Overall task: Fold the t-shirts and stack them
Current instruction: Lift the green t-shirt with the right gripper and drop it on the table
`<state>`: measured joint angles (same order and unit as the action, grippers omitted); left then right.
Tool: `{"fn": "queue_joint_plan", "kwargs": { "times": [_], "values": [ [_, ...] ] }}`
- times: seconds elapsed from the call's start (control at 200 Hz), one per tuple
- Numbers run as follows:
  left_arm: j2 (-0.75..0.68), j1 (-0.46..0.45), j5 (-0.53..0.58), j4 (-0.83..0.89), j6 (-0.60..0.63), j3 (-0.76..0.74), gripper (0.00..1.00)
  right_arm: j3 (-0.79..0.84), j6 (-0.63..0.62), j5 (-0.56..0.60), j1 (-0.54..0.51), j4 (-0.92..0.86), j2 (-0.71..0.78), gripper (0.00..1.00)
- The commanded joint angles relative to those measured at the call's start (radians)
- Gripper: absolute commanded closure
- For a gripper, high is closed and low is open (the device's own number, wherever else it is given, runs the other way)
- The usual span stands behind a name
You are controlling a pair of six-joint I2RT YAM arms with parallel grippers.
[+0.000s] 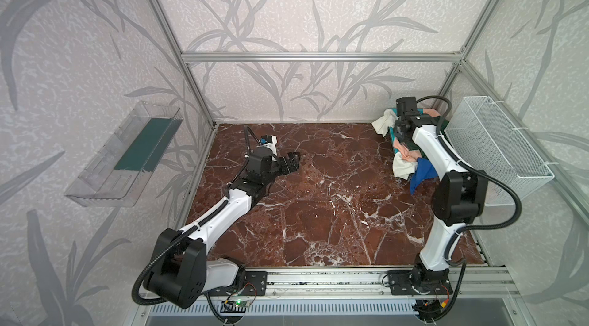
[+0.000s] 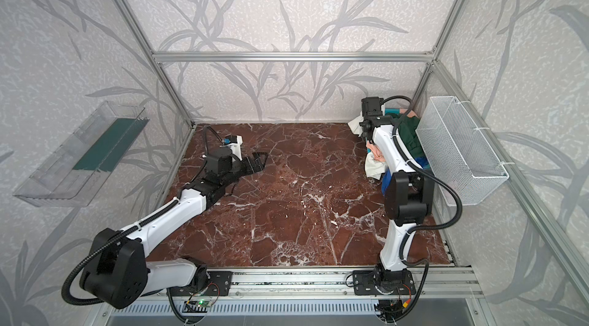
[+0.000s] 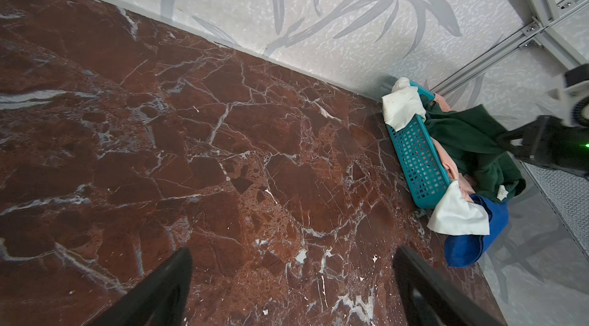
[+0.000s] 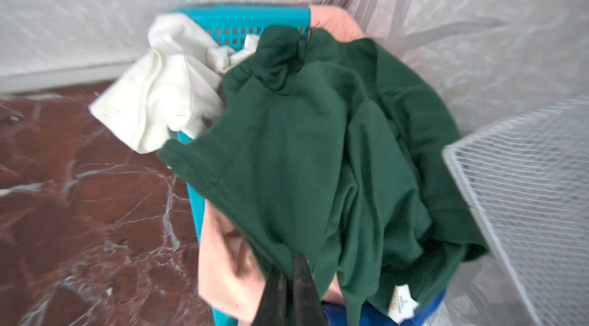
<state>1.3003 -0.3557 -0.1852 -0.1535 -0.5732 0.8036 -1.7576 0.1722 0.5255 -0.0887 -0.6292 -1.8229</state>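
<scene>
Far right, over the teal basket, the right gripper, blurred and partly cut off, pinches the green t-shirt; the left gripper gapes, released.

Two hands: left hand, right hand. Below the right hand, one teal basket with one green t-shirt, one peach t-shirt, one blue t-shirt, and white cloth in two spots, one shirt or two unclear. Beside that hand, one wire basket.
</scene>
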Motion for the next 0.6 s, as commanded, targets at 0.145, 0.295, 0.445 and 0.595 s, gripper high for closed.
{"fn": "queue_joint_plan", "kwargs": {
  "times": [0.145, 0.295, 0.445, 0.595],
  "values": [
    [0.055, -0.005, -0.021, -0.053, 0.0, 0.034, 0.02, -0.039, 0.055, -0.322, -0.011, 0.064, 0.273, 1.0],
    [0.074, -0.004, -0.041, -0.068, -0.008, 0.043, 0.02, -0.102, 0.058, -0.493, -0.033, 0.062, 0.345, 1.0],
    [0.069, -0.005, -0.045, -0.078, -0.006, 0.043, 0.02, -0.222, -0.026, -0.556, -0.137, 0.026, 0.364, 1.0],
    [0.033, -0.005, -0.018, -0.066, 0.001, 0.03, 0.02, -0.395, -0.099, -0.582, -0.3, -0.067, 0.312, 1.0]
  ]
}}
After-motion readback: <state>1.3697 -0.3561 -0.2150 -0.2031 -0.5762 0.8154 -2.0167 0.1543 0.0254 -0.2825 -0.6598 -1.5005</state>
